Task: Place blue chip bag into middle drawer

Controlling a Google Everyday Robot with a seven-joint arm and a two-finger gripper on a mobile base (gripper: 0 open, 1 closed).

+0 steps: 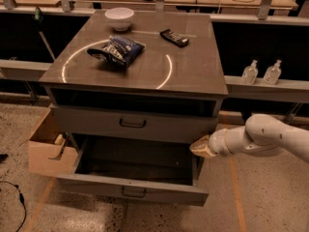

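Middle drawer [96, 183]: nearest to you, it stands pulled out. Its low grey front and bar handle face the floor side, and its dark interior is bare as far as you can see.
Gripper [202, 147]: its tan tip hangs at the drawer's right edge, just over the rim and below the tabletop. You cannot tell whether it is parted or closed. The bag is not in it.
Cardboard box [41, 153]: it sits on the floor against the cabinet's left side, away from the arm's path.
Upper drawer [169, 126]: it is shut, with its taller front directly above the open one.
Cabinet top [193, 76]: a grey surface marked with a bright ring of light.
Blue chip bag [117, 50]: it lies crumpled inside the ring, left of centre and well apart from the gripper.
Black packet [175, 37]: it lies flat, behind and to the right of the bag. Leave it alone.
White bowl [119, 17]: it stands at the far edge, behind the bag.
Step in hand: the drawer looks ready and the bag has not yet been picked up.
Next move: you will likely need to lift the arm clear of the tabletop's right edge, bring it across over the bag, come down on the crumpled foil and close on a raised fold, not a flat panel.
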